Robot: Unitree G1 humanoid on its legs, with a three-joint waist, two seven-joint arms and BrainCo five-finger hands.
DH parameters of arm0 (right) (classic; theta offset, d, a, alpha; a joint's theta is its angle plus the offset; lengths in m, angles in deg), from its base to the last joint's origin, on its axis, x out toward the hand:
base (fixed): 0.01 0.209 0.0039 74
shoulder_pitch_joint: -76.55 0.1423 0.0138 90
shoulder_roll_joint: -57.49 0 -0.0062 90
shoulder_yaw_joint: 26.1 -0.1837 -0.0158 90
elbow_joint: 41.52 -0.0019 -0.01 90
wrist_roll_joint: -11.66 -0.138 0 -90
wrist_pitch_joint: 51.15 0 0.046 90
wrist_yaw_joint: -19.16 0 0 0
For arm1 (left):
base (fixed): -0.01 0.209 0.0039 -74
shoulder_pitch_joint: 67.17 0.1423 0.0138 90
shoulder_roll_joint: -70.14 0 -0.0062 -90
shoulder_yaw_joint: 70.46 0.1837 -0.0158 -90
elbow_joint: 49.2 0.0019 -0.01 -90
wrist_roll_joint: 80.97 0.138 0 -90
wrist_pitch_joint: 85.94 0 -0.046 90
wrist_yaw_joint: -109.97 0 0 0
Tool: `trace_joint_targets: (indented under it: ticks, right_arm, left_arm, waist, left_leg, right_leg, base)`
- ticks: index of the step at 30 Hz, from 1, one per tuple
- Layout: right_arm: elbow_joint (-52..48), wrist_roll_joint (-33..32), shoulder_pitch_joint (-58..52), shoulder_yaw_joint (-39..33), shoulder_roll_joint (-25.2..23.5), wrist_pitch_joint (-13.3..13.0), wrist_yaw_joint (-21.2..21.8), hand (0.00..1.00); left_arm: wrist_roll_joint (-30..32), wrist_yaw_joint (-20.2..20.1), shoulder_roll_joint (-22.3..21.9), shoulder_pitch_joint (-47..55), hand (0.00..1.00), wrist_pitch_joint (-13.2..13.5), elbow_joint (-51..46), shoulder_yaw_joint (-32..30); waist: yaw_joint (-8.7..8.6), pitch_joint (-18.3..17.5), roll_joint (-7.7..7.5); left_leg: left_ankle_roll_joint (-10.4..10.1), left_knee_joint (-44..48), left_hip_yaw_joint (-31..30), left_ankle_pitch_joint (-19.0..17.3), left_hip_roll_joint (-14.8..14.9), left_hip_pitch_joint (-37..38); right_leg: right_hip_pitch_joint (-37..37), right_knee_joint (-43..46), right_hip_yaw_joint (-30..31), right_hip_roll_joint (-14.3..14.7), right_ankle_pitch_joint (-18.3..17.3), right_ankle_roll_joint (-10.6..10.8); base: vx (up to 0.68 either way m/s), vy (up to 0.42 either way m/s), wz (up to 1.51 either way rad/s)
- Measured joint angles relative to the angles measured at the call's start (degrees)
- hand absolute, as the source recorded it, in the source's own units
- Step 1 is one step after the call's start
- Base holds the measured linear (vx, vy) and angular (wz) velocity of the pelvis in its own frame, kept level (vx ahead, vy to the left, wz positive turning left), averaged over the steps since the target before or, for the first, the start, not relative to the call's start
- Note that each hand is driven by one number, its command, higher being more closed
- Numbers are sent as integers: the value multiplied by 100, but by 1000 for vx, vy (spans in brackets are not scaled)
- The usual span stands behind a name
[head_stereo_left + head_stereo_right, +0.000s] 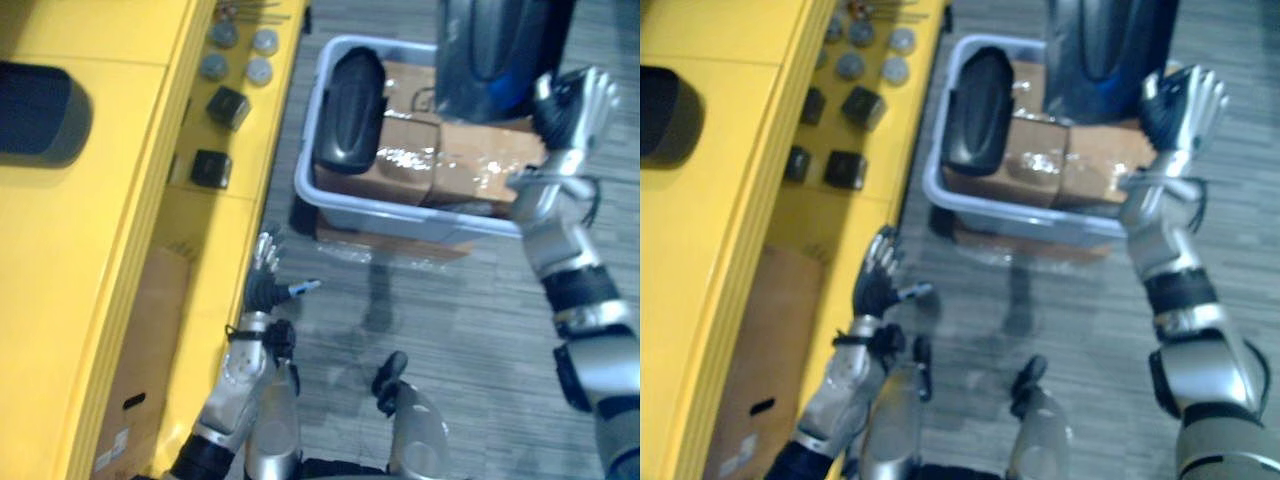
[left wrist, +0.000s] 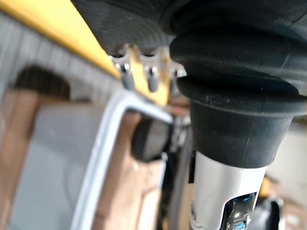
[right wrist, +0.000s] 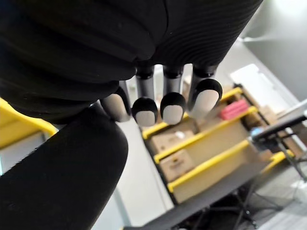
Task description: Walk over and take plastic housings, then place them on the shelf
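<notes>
**Right hand (image 1: 572, 100) holding a housing over the grey bin (image 1: 380, 208)**

Its fingers were closed on a black plastic housing, above the bin's right side. Left hand (image 1: 264, 268) hung low beside the yellow shelf (image 1: 110, 250), fingers straight and empty. One black plastic housing (image 1: 350, 110) lay in the bin against cardboard boxes (image 1: 460, 160); a similar dark piece (image 1: 35, 110) sat on the shelf.

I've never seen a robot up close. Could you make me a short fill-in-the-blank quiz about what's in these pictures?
1. The left robot hand, fingers straight, is beside a shelf coloured ____.
2. The black plastic housing shares the grey bin on the floor with cardboard ____.
3. The right robot hand, raised by the bin, holds ____.

Missing words: yellow; boxes; a black housing.
</notes>
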Motion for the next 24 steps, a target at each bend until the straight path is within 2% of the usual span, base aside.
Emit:
trace_joint_targets:
  ticks: [3, 6, 10, 14, 20, 24]
  right_arm:
    - [-391, 427, -529, -50, -356, -35, 165, 100]
    - [-634, 770, -830, -47, -578, -107, 383, 100]
    - [-816, 1143, -988, -39, -696, -320, 624, 100]
    - [-815, 1293, -1077, 26, -833, -361, 765, 100]
    - [-815, 1522, -1303, 415, -971, -676, 894, 100]
    - [-815, 1625, -1484, 663, -1079, -709, 1019, 100]
  left_arm:
    - [-508, -9, -103, -234, 0, -250, 100, 3]
    - [-804, 38, -225, -343, 0, -328, 339, -25]
    - [-1075, 75, -274, -488, 0, -411, 429, -64]
    - [-1274, 68, -284, -493, 0, -422, 530, -60]
    - [-1298, 64, -315, -584, 0, -517, 761, -48]
    - [-1671, 53, -323, -695, 0, -653, 970, -8]
  waist:
    - [-74, -198, -76]
    - [-151, -488, -80]
    - [-168, -679, -84]
    - [-199, -887, -118]
    - [-175, -986, -219]
    - [-139, -1056, -277]
  left_leg:
    - [-14, -211, 198, 33, 0, 308]
    - [-17, -312, 267, 43, -27, 419]
    - [-17, -439, 390, 44, -58, 647]
    - [-14, -462, 410, 50, -78, 690]
    - [-16, -446, 416, 53, -37, 692]
    - [-20, -439, 398, 54, -5, 698]
  right_leg:
    - [199, -230, 102, 55, 91, 23]
    - [274, -358, 134, 61, 144, 53]
    - [451, -551, 222, 72, 243, 101]
    - [554, -740, 240, 91, 346, 123]
    - [667, -990, 242, 187, 506, 90]
    - [750, -1121, 225, 269, 568, 83]
  base:
    - [20, 5, -19]
    - [38, 12, -9]
    - [18, 21, -10]
    - [-3, 10, -2]
    - [-25, 0, -1]
    - [0, 0, 0]
